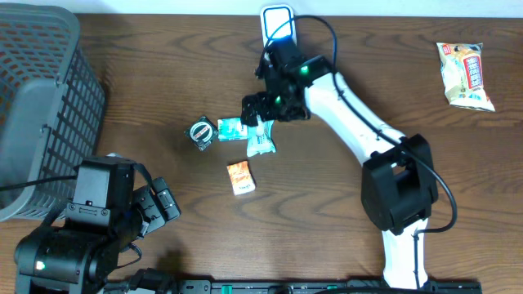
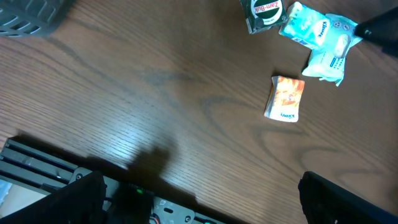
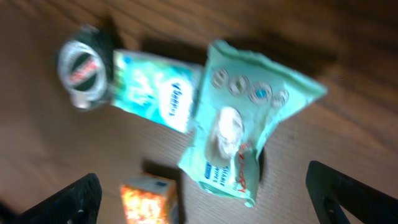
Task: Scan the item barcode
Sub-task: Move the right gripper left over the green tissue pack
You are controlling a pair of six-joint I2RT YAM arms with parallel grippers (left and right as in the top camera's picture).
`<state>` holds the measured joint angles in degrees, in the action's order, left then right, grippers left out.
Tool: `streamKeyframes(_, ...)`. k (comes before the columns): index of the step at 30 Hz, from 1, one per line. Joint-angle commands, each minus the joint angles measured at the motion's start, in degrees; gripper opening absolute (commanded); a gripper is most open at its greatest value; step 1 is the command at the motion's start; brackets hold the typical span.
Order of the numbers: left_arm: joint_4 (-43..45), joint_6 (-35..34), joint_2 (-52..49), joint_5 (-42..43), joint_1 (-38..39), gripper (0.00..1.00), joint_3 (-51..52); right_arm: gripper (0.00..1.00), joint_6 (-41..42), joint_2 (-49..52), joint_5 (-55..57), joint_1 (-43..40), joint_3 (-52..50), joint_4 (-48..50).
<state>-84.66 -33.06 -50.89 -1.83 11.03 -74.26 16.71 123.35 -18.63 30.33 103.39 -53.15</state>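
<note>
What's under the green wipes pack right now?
The wipes pack lies on the table, one edge seemingly over the end of the tissue pack. Its underside, and any barcode there, is hidden.

Under my right gripper (image 1: 261,121) the wipes pack (image 3: 239,124) is glossy, crinkled plastic film; the table (image 3: 348,37) around it is matt, dark-grained wood.
</note>
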Motion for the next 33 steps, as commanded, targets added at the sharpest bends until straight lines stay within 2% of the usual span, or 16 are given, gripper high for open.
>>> streamKeyframes(1,-0.2,-0.3,0.0,-0.3,0.0,0.98,0.0,0.99,3.0,-0.8,4.6,1.2,-2.0,-0.5)
streamKeyframes(9,-0.2,-0.2,0.0,-0.3,0.0,0.98,0.0,0.99,2.3,-0.8,6.8,1.8,-2.1,-1.7)
streamKeyframes(16,-0.2,-0.2,0.0,-0.3,0.0,0.97,0.0,0.99,10.7,-0.8,9.1,-0.1,-2.1,-0.8)
streamKeyframes(17,-0.2,-0.3,0.0,-0.3,0.0,0.97,0.0,0.97,10.7,-0.8,9.1,-0.3,-2.1,-0.7)
streamKeyframes(19,-0.2,-0.2,0.0,-0.3,0.0,0.97,0.0,0.80,10.0,-0.7,9.5,-0.3,-2.2,-0.7)
streamKeyframes(23,-0.2,-0.2,0.0,-0.3,0.0,0.98,0.0,0.63,8.8,-0.6,9.4,-0.3,-4.6,1.4)
streamKeyframes(27,-0.2,-0.3,0.0,-0.3,0.0,0.98,0.0,0.57,8.3,-0.6,5.4,-0.9,-8.8,7.6)
streamKeyframes(33,-0.2,-0.3,0.0,-0.3,0.0,0.98,0.0,0.56,7.5,-0.5,0.4,-1.1,-13.8,15.3)
